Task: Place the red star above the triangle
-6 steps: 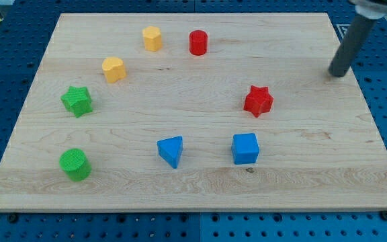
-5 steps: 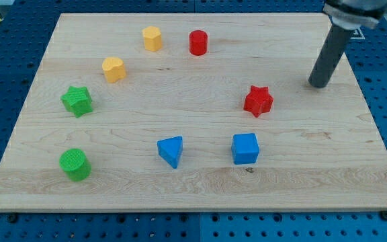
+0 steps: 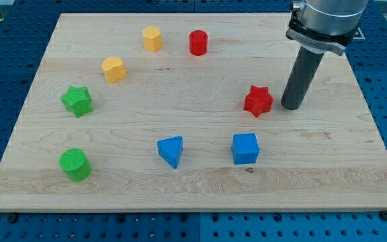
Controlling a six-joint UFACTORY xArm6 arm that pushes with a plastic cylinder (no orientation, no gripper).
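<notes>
The scene is bright and evenly lit, with soft, diffuse light that seems to come from overhead. The wooden surface (image 3: pixel 200 181) shows clear grain and no hard glare; only a mild pale sheen lies over its middle. Shadows are short and faint: a thin dark rim hugs the base of each block, such as the red star (image 3: pixel 258 101) and the blue cube (image 3: pixel 245 148). My tip (image 3: pixel 290 107) casts a small soft shadow at its foot. Focus is sharp across the whole view, near and far. The rod shows no motion blur. The surface's edges run straight, with little visible distortion.
</notes>
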